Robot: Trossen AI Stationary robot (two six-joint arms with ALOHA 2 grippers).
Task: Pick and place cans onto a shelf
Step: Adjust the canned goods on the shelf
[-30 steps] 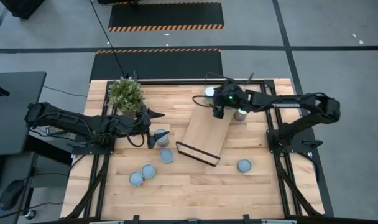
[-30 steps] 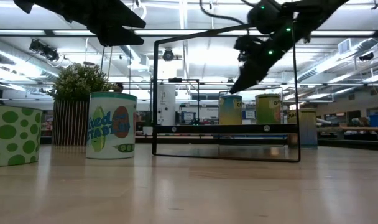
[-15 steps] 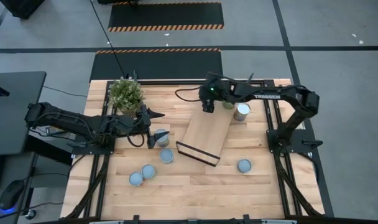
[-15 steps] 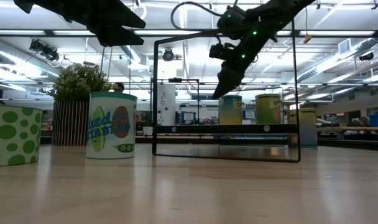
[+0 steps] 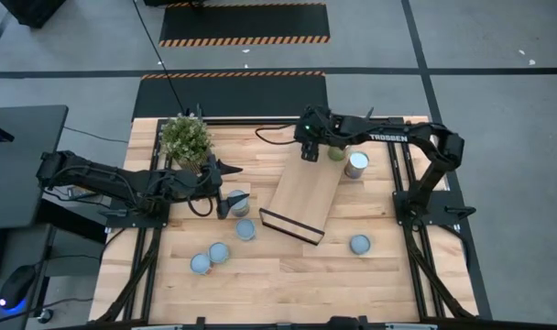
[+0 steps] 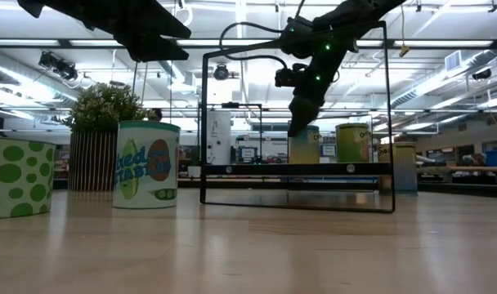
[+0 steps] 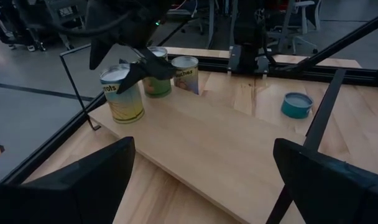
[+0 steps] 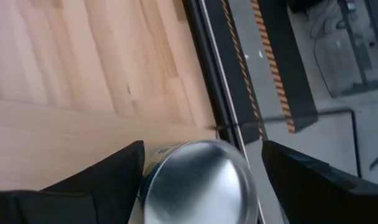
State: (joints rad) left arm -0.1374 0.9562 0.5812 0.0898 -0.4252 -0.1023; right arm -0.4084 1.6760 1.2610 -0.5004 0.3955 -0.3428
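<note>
The shelf [image 5: 301, 197], a light-wood board with black end frames, lies slanted at mid-table. A can [image 7: 122, 93] with a silvery top [image 8: 201, 180] stands upright on its base at the shelf's far end. My right gripper [image 8: 200, 149] slants down over it, open, one finger on each side of its top, and a gap shows on one side. A green can [image 5: 336, 153] and a silvery-topped can [image 5: 356, 165] stand just to its right. My left gripper [image 5: 225, 188] waits open above the table's left, by another can [image 5: 236, 202].
Several loose cans stand on the table: near the shelf's near-left corner [image 5: 246, 229], toward the near edge [image 5: 219, 252] [image 5: 200, 264], and at the right [image 5: 359, 244]. A potted plant [image 5: 185, 137] stands at the far left. Black rails [image 5: 402, 183] run along the table's sides.
My right gripper has gone toward the table's left edge along the shelf's far end. It has tipped further down and stopped over the can at the shelf's far-left corner. The cans and the shelf have kept still.
</note>
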